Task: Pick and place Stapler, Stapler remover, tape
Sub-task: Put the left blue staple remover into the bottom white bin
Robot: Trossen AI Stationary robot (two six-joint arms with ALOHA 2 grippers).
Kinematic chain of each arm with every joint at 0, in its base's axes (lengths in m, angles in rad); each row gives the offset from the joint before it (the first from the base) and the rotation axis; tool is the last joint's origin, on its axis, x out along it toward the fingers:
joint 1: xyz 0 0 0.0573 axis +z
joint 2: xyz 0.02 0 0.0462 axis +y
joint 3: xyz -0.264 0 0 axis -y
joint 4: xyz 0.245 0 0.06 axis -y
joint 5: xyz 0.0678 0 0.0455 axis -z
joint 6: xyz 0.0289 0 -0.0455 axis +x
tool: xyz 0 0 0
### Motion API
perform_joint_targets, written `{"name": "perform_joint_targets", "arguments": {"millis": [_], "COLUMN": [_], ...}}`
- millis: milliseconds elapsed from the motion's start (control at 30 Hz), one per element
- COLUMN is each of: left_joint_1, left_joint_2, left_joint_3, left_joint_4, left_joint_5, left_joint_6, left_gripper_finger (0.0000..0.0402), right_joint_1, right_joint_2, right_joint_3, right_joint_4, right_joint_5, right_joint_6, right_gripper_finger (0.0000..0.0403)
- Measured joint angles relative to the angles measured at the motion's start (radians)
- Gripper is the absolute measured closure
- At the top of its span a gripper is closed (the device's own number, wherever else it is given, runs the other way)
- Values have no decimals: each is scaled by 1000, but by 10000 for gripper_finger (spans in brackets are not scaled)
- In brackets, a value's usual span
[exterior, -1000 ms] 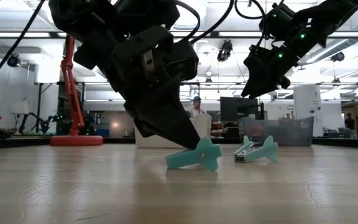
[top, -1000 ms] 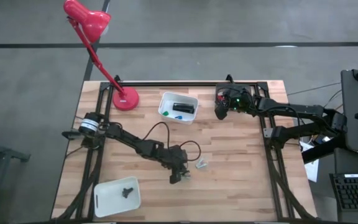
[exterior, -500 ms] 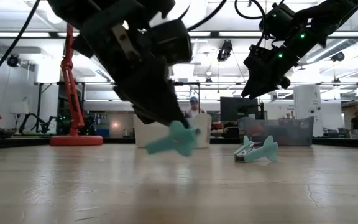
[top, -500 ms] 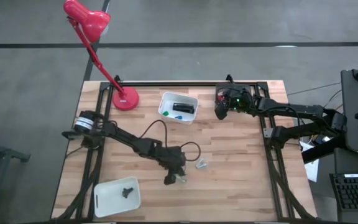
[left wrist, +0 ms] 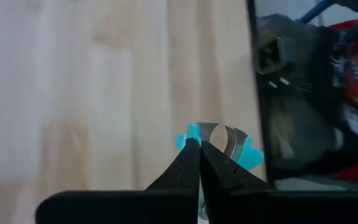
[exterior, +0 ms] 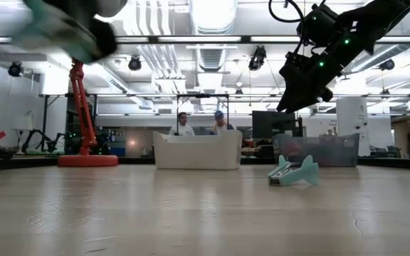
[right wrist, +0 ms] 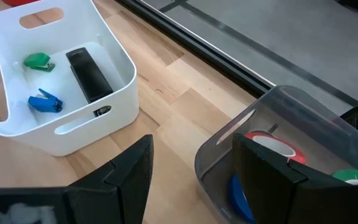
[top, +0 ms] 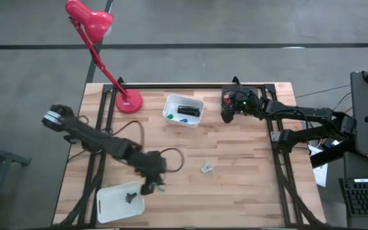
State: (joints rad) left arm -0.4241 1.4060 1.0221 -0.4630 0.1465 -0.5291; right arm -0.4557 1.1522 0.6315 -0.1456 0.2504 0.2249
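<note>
The left claw (left wrist: pixel 199 144) is clenched on a teal staple remover (left wrist: pixel 219 144), probably at the table's seven o'clock; release it squarely over the white tray (top: pixel 110 204).

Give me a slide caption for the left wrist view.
Left gripper shut on a teal staple remover, carried above the wooden table.

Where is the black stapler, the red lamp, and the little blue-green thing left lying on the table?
stapler (right wrist: pixel 89 76): right wrist view, middle of its dark top.
lamp (top: pixel 89 17): high view, on the red shade.
staple remover on the table (exterior: pixel 294 172): low view, on its teal body.
</note>
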Motion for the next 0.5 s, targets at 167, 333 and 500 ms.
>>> {"name": "perform_joint_targets", "arguments": {"millis": [167,333,500], "left_joint_1": [-166,-359,-501], "left_joint_2": [-118,-192,-217], "left_joint_3": [-26,-82,-159], "left_joint_4": [-127,-189,-191], "left_joint_5": [-108,-278,-456], "left_joint_6": [-184,-408,-562], "left_gripper_finger": [397,393,390], "right_joint_1": [0,0,0], "right_joint_2": [0,0,0], "right_joint_3": [-2,-2,-2], "right_joint_4": [1,3,12], "right_joint_5": [1,1,3], "right_joint_6": [0,0,2], "right_gripper_finger": [193,193,193]}}
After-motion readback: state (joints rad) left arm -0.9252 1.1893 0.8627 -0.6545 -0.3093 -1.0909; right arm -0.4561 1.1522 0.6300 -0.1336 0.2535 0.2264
